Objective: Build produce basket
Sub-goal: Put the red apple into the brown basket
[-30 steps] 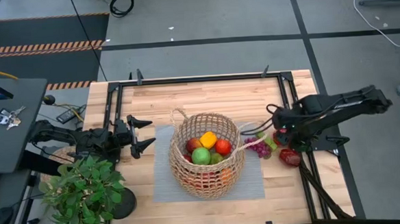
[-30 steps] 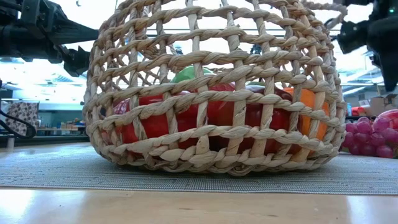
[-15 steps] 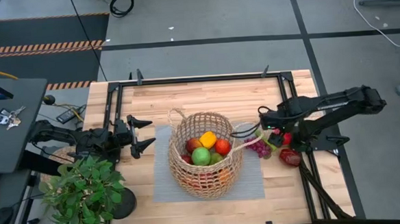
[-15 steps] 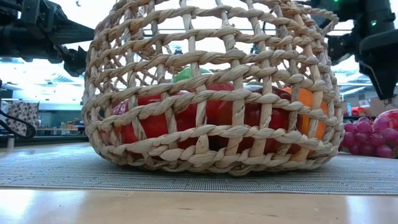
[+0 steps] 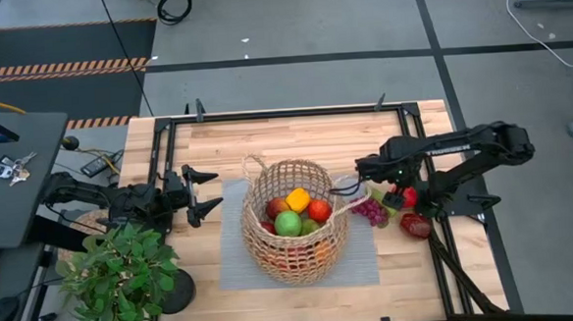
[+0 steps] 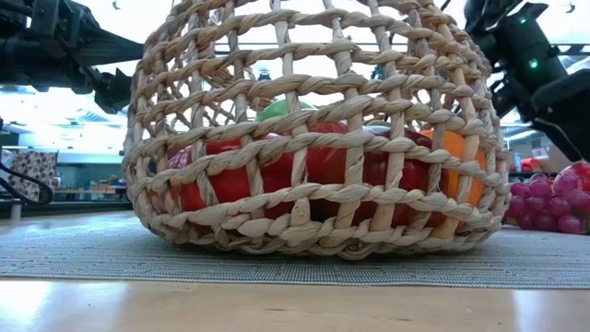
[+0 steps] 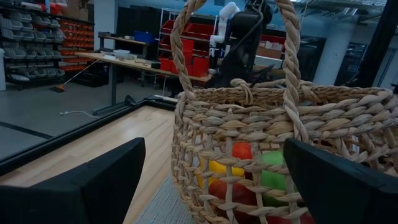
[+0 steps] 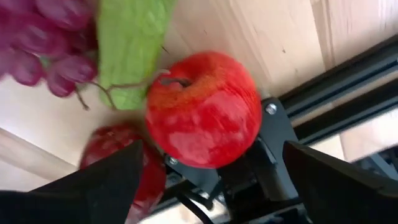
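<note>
Basket (image 5: 296, 222) stands on a grey mat (image 5: 235, 266) in the middle of the wooden table (image 5: 295, 140), seen from above. Inside it I count about six pieces of produce on top: one yellow pepper (image 5: 298, 199), one green apple (image 5: 288, 223), two red apples, one smaller green fruit and one more, perhaps dark red, half hidden. Right of the basket lie one bunch of purple grapes (image 5: 371, 212) and two red fruits (image 5: 415, 225). The left gripper (image 5: 206, 192) hovers open just left of the basket. The right gripper (image 5: 369, 166) is open and holds nothing, above the red apple beside the grapes. One potted plant (image 5: 121, 277) stands at the near left corner.

From table height, the wicker wall shows red produce (image 6: 323, 171) and one orange pepper (image 6: 461, 171) inside, with the grapes at the right edge.

The left wrist view shows the basket's loop handle (image 7: 236, 43) between two spread fingers (image 7: 93, 186).

The right wrist view shows one red apple (image 8: 205, 112), one darker red fruit (image 8: 124, 155) and the grapes (image 8: 43, 50), between wide-apart fingers.
</note>
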Controlling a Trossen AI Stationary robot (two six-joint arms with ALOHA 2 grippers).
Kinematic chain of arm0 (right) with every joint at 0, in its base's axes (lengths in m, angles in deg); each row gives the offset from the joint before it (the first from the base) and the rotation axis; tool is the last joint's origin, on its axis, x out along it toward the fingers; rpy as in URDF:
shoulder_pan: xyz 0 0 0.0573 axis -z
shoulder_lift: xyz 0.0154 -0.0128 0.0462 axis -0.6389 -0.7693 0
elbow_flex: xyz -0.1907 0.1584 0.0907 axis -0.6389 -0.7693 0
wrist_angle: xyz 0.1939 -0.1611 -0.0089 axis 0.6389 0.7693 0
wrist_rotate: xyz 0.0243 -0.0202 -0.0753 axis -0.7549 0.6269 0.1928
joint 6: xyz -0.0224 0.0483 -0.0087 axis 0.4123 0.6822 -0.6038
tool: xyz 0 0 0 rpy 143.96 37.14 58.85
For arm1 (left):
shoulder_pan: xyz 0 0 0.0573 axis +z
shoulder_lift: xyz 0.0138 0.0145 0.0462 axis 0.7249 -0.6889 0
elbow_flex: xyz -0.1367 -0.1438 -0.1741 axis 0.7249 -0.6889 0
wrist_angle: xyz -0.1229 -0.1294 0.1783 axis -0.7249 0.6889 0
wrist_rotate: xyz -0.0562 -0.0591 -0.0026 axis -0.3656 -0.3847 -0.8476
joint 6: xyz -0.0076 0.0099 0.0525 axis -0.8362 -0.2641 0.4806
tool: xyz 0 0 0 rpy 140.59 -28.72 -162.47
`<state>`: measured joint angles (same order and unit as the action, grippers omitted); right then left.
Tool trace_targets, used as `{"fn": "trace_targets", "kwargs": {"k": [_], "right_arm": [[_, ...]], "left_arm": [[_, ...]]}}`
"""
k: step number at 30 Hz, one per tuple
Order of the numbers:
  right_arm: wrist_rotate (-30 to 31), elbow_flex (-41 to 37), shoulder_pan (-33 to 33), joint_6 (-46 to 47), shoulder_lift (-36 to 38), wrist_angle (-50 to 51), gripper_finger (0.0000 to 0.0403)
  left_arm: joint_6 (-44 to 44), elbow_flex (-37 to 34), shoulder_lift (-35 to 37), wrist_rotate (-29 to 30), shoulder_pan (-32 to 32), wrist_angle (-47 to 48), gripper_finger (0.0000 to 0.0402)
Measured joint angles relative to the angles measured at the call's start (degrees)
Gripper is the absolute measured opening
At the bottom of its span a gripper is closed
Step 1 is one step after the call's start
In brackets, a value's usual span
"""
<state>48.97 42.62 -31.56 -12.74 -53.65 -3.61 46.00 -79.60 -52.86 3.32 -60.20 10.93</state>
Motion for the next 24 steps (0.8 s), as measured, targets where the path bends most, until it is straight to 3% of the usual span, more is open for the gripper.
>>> {"fn": "trace_targets", "kwargs": {"k": [24], "right_arm": [[2.91, 0.15, 1.52, -9.61, -18.95, -3.36, 0.0387]], "left_arm": [[0.0, 0.0, 0.0, 0.01, 0.01, 0.0, 0.0389]]}}
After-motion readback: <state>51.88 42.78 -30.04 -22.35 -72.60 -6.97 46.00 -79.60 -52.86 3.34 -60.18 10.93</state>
